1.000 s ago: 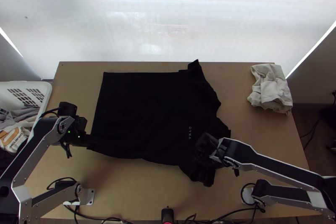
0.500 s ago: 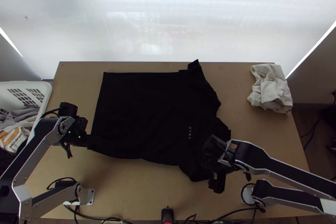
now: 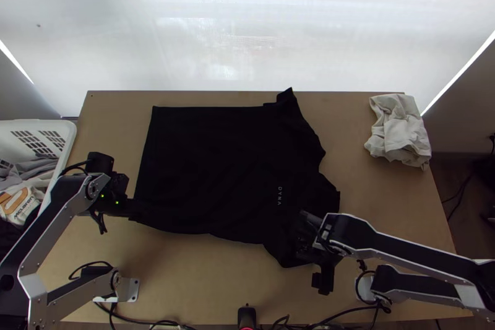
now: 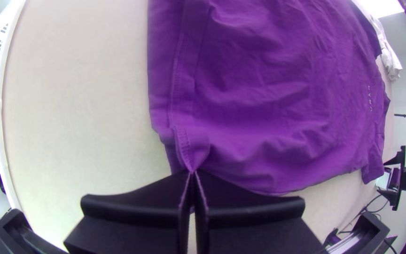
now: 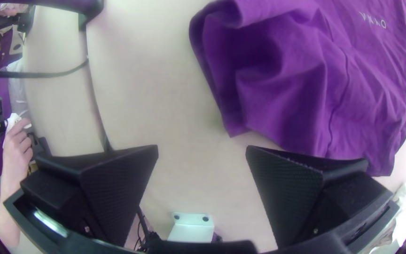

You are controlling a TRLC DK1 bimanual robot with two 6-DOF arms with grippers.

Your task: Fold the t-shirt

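**Probably prepared a side fold**

Had the t-shirt (image 3: pixel 216 163) spread on the desk (image 3: pixel 185 268), with hem corner (image 4: pixel 188 153) pinched in left end effector (image 4: pixel 192 173). Held right end effector (image 5: pixel 202 148) spread open, just beside the near sleeve (image 5: pixel 283 84). Needed, probably, to grip this sleeve next, then lift both ends.

R end effector (image 3: pixel 311 257) open, nr tee's (image 5: pixel 381 70) rumpled slv (image 5: pixel 292 94) on tbl (image 5: pixel 165 94).

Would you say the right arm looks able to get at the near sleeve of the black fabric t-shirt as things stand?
Probably yes: the right gripper stands open close by the near sleeve, and I see nothing blocking the way between them.
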